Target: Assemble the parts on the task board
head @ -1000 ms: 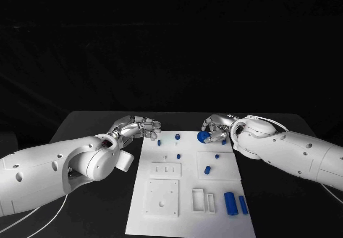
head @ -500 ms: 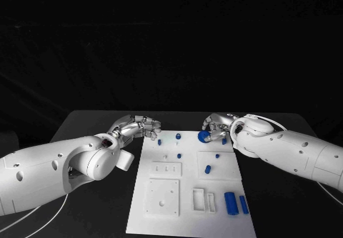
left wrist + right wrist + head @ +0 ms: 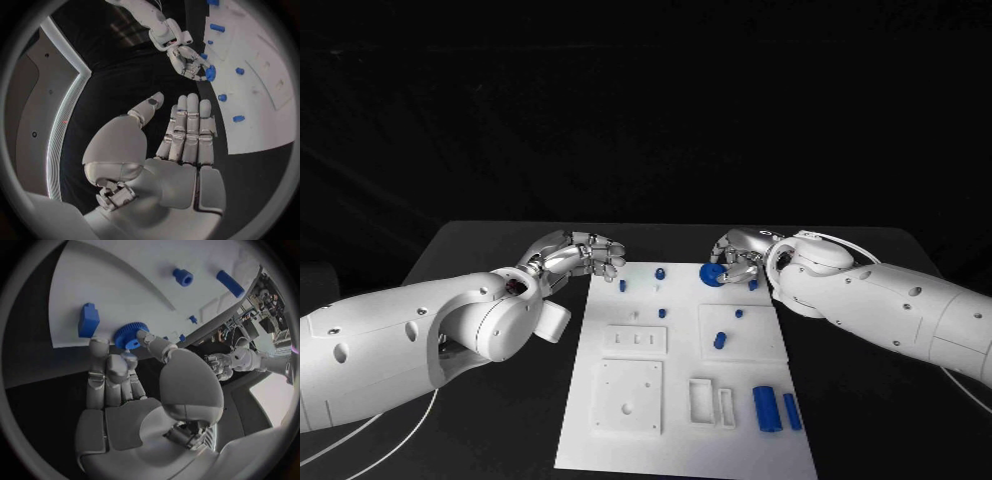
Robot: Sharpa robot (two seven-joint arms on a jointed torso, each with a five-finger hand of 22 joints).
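The white task board (image 3: 635, 440) lies in the middle of the black table. My right hand (image 3: 741, 247) hovers at the board's far right corner and pinches a blue gear (image 3: 711, 274) between thumb and fingertips; the right wrist view shows the gear (image 3: 128, 335) in that pinch just above the board (image 3: 112, 280). A blue block (image 3: 89, 320) sits close beside it. My left hand (image 3: 583, 255) is at the board's far left corner, off the plate, holding nothing; its fingers (image 3: 187, 132) lie straight with the thumb apart.
Small blue pegs (image 3: 625, 287) stand across the board's far half. Two blue cylinders (image 3: 764, 408) lie at its near right, beside white slotted blocks (image 3: 707, 402). A raised square plate (image 3: 627, 398) sits near left. Black table surrounds the board.
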